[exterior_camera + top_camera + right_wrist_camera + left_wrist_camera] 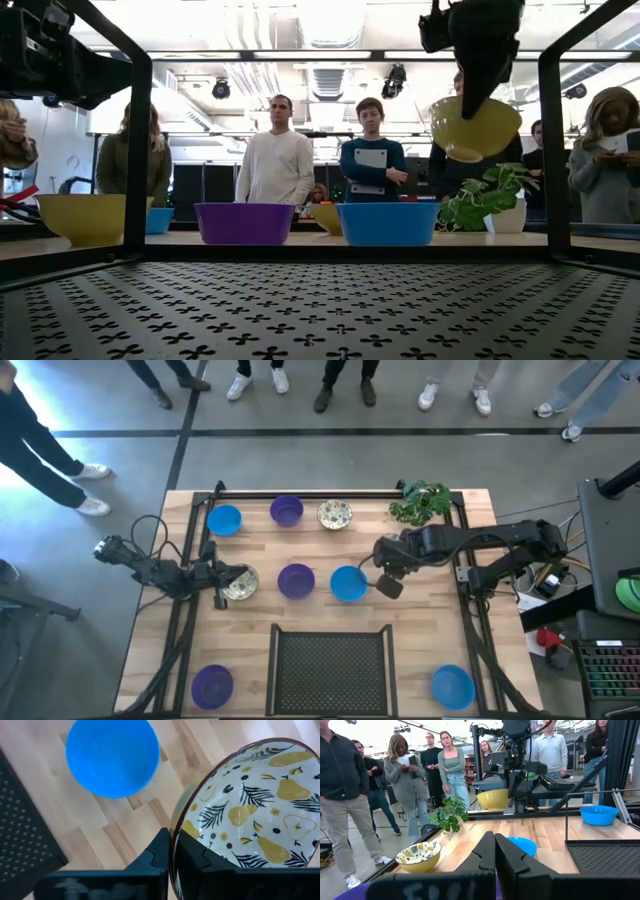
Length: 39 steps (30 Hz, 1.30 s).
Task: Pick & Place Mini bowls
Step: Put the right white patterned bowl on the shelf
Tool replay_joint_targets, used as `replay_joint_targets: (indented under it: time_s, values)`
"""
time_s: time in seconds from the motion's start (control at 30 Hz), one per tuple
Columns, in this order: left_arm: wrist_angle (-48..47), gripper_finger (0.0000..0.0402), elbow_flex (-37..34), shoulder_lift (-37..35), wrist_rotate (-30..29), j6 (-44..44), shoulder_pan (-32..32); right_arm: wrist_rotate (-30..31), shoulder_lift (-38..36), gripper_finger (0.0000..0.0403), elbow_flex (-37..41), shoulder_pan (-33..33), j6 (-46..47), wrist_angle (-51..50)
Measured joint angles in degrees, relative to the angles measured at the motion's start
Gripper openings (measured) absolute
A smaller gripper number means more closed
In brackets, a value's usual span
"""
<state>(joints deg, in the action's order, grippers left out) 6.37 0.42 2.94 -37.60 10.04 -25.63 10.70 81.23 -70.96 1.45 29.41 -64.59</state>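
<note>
Wooden surface (420,650) carries scattered mini bowls, none yet in the mesh tray (331,670); right hand (172,851), frame centre-right, pinches a pear-patterned bowl (255,815) aloft, left hand (495,851) closed empty.

The patterned bowl (250,815) is cut off by the right wrist view's edge, its outside partly seen.

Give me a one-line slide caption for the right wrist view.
Right gripper pinches the rim of a pear-patterned bowl, held above the wooden table beside a blue bowl.
</note>
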Motion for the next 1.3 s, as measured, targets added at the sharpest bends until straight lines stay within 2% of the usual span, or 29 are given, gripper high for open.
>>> replay_joint_targets:
  time_s: [0.47, 0.83, 1.07, 1.3]
  values:
    - [0.0, 0.0000, 0.0, 0.0, 0.0, 0.0, 0.0, 0.0, 0.6, 0.0012, -6.0, 0.0, -4.5, 0.5]
    - [0.0, 0.0000, 0.0, 0.0, 0.0, -1.0, 0.0, -0.9, 10.0, 0.0012, -14.2, 1.2, -12.1, -2.2]
    - [0.0, 0.0000, 0.0, 0.0, 0.0, -1.1, 0.0, -1.0, 12.5, 0.0012, -19.7, 5.5, -11.5, -2.8]
    - [-0.6, 0.0000, 0.0, 0.0, 0.0, -0.9, 0.0, -2.2, 12.7, 0.0012, -20.6, 12.0, -8.3, -0.9]
